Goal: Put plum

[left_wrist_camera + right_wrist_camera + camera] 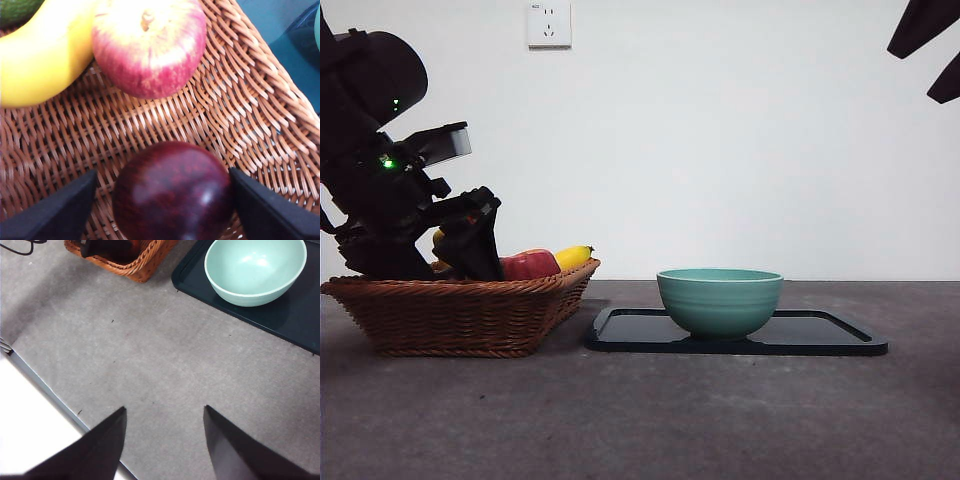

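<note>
The plum (172, 195), glossy dark maroon, lies on the floor of the wicker basket (260, 115). My left gripper (163, 172) is down in the basket with its jaws open on either side of the plum. One jaw touches it and a small gap shows at the other. In the front view the left gripper (470, 240) reaches into the basket (450, 315) at the left, and the plum is hidden there. My right gripper (165, 410) is open and empty, high above the bare table; it shows as a black tip (925, 45) at the top right corner.
A red apple (150, 45) (528, 265) and a yellow banana (40, 60) (573, 257) lie in the basket beside the plum, with a green fruit (15, 7) beyond. A teal bowl (720, 298) (255, 270) stands on a dark tray (820, 335) (300, 320) right of the basket.
</note>
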Robot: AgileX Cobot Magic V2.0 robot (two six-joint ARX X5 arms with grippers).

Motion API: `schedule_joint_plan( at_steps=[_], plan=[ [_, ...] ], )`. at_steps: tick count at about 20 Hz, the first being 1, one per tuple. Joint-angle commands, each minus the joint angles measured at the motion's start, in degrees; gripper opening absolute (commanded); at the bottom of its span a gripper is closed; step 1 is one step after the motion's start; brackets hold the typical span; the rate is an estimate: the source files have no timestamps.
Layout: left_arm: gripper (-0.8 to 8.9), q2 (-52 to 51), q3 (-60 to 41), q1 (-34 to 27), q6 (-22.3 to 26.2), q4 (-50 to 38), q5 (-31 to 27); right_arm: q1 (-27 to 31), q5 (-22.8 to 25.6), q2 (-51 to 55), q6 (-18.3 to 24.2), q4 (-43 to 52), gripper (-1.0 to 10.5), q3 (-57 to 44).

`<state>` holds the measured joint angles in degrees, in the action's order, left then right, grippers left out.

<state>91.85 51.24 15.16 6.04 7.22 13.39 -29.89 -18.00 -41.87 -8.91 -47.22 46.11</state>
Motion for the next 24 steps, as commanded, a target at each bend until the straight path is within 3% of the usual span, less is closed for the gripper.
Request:
schedule_joint_plan(
  at_steps=[1,6,10,15,19,24],
  plan=[
    [4.38,-2.1,0.6,0.1,-0.8,-0.4,-0.1,-0.3,0.0,-0.2,-0.9,0.5,2.5,0.4],
    [4.36,-17.1,0.6,0.3,-1.2,7.2,1.3,-0.3,0.0,-0.2,-0.9,0.5,2.5,0.4],
    [4.33,-31.5,0.6,0.3,-4.2,18.9,12.3,-0.3,0.0,-0.2,-0.9,1.6,2.5,0.4],
    [4.33,-41.9,0.6,0.3,-3.6,35.2,23.1,-0.3,0.0,-0.2,-0.9,1.7,2.5,0.4],
    [4.32,-45.9,0.5,0.3,0.5,44.2,24.2,-0.3,0.0,-0.3,-1.0,1.7,2.5,0.4],
    [4.32,-46.6,0.5,0.3,0.8,44.3,24.2,-0.3,0.0,-0.3,-1.7,1.7,2.5,0.4]
  ],
)
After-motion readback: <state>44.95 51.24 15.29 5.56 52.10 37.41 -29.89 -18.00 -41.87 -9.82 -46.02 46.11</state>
